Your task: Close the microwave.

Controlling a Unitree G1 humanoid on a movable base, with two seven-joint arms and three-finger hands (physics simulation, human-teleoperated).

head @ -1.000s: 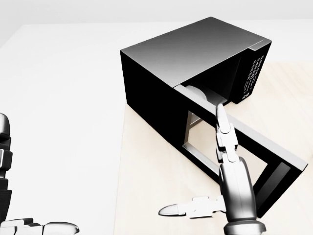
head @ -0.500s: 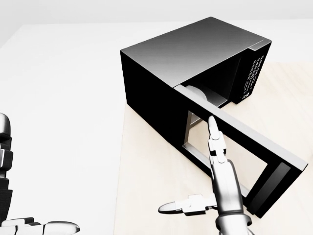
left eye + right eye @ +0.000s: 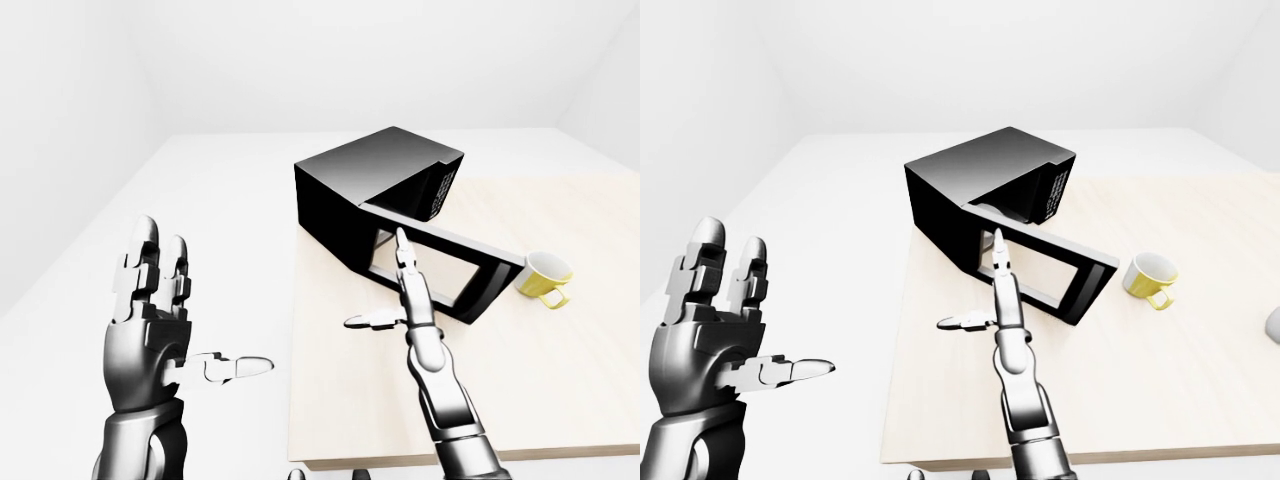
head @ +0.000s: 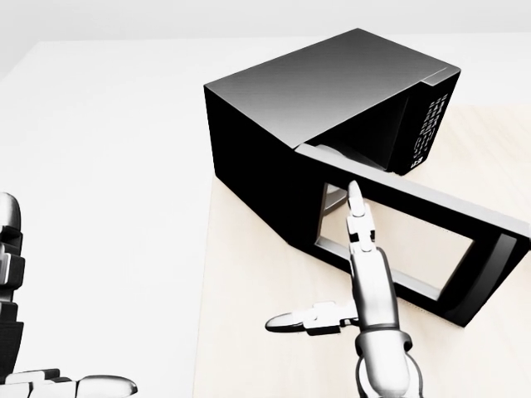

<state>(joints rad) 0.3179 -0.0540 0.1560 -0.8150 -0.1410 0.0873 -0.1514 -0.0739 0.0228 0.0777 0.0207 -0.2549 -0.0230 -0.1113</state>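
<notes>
Two hands up, nothing held. Left hand [image 3: 150,320] off table's left edge, fingers spread, idle. Right hand [image 4: 365,274] flat, fingers pressed together, thumb out, at door [image 4: 415,240] face; contact unclear. Microwave [image 4: 323,108] at table [image 3: 560,400] far left corner, door half open. Door likely rigid, light on hinge: no grasp needed, push free outer edge. Yellow mug [image 3: 545,277] just beside door's free end, apart.

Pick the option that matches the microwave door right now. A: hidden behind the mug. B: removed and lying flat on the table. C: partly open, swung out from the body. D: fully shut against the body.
C: the microwave door stands angled out from the microwave, hinged at its left end, with the right robot hand against its outer face.
</notes>
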